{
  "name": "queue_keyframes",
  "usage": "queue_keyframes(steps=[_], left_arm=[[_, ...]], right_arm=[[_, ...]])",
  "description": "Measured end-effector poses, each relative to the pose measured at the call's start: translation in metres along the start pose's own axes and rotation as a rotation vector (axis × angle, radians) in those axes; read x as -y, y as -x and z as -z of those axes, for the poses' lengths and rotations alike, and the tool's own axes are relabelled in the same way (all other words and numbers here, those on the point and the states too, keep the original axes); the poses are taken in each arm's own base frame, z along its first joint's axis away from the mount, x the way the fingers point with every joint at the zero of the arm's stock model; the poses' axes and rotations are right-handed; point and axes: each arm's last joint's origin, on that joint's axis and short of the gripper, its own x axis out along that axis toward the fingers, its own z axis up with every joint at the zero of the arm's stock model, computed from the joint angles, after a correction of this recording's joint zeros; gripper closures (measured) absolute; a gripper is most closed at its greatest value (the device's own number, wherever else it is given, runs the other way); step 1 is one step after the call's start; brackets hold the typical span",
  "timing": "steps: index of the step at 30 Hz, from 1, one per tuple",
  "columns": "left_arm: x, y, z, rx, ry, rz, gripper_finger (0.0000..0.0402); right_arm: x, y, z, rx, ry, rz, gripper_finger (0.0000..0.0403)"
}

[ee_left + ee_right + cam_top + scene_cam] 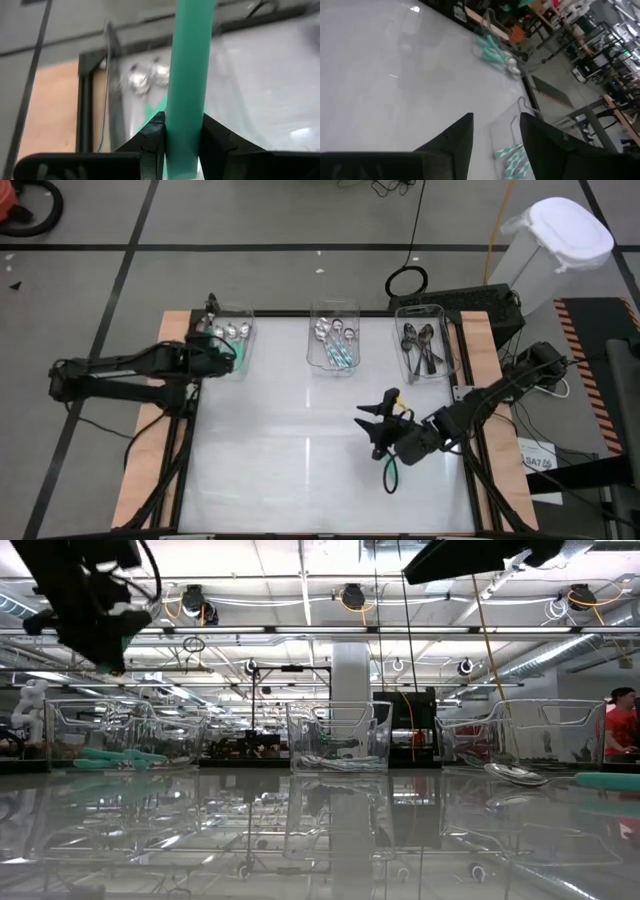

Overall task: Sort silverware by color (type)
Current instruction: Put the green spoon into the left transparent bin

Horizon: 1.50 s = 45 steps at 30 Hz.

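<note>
A spoon with a teal-green handle (189,65) is held in my left gripper (228,358), shut on it above the left clear bin (228,330). That bin holds teal-handled spoons (145,80) with silver bowls. The middle bin (335,345) holds silver and teal-handled spoons; the right bin (425,350) holds dark ones. Another teal-handled spoon (390,472) lies flat on the table, near the front right. My right gripper (371,430) hovers open just beyond it, with nothing between its fingers (455,140). My left gripper pinches the spoon's teal handle (187,125) between its two fingers. The handle runs on past the fingertips, roughly in line with them. The gripper slants downward from the table's left side. The spoon is lifted clear, over the left bin; its bowl does not show.
The three clear bins stand in a row along the table's far edge. The white tabletop (290,460) in front of them is open. A white lidded container (555,250) stands off the table at the far right. A person (622,730) shows in the room beyond.
</note>
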Motion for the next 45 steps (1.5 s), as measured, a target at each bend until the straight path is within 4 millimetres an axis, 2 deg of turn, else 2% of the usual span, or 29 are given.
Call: queue_keyframes(steps=[6, 18, 24, 27, 33, 45], left_arm=[[-0.002, -0.023, 0.004, -0.165, 0.005, -0.071, 0.0321], [0.006, -0.068, -0.018, -0.335, -0.049, 0.011, 0.0322], [0.005, -0.089, -0.017, -0.426, -0.051, -0.071, 0.0321], [0.006, -0.097, -0.015, -0.461, -0.05, -0.104, 0.0309], [0.008, -0.109, -0.015, -0.494, -0.043, -0.114, 0.0297], [0.01, -0.112, -0.014, -0.49, -0.07, -0.109, 0.0292]], right_arm=[[0.007, -0.01, -0.004, 0.03, -0.019, -0.066, 0.0248], [0.013, -0.018, -0.005, 0.048, -0.03, -0.102, 0.0248], [0.014, -0.018, -0.005, 0.045, -0.027, -0.097, 0.0248], [0.015, -0.019, -0.004, 0.042, -0.028, -0.093, 0.0248], [0.015, -0.019, -0.004, 0.039, -0.017, -0.093, 0.0248], [0.015, -0.019, -0.003, 0.034, -0.012, -0.093, 0.0248]])
